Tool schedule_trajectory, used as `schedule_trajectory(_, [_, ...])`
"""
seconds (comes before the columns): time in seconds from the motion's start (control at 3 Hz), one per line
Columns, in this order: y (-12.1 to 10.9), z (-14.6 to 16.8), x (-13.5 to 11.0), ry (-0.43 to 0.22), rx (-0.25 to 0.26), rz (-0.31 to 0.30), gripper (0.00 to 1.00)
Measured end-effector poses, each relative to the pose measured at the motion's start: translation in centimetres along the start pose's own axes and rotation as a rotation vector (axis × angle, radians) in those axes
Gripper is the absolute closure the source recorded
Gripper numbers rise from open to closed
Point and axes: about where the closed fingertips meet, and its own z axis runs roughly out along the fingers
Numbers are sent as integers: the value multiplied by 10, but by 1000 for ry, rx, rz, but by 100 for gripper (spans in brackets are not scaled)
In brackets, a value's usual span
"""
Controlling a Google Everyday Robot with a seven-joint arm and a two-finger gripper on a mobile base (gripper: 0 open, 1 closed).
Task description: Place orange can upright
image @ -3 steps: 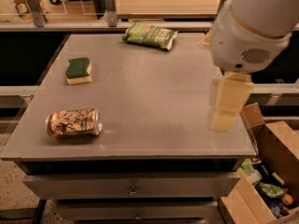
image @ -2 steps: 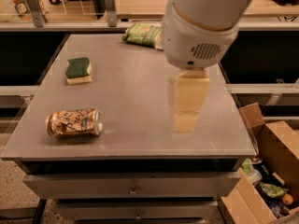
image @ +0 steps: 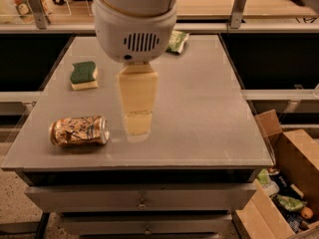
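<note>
- One can [image: 79, 131] is lying on the worktop [image: 209, 108].
- One sponge [image: 83, 75] and one green bag [image: 177, 40] are sitting on it.
- One end effector [image: 137, 126] is hanging over the worktop, near the can.
- One cardboard box [image: 294, 168] is standing alongside.

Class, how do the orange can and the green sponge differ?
The orange can is shiny metal; the sponge is a flat green-and-yellow block. The can lies on its side near the front; the sponge sits farther back. Both rest on the table, left of the hand.

Gripper [image: 137, 129] above table [image: 209, 108], arm [image: 135, 19] top cropped
</note>
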Motion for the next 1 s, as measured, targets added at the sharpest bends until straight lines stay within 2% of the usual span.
schedule_trajectory(0.33, [-19,12,-8,16,-17,14,0])
schedule_trajectory(1.0, [-63,90,-26,-1,-136,69,0])
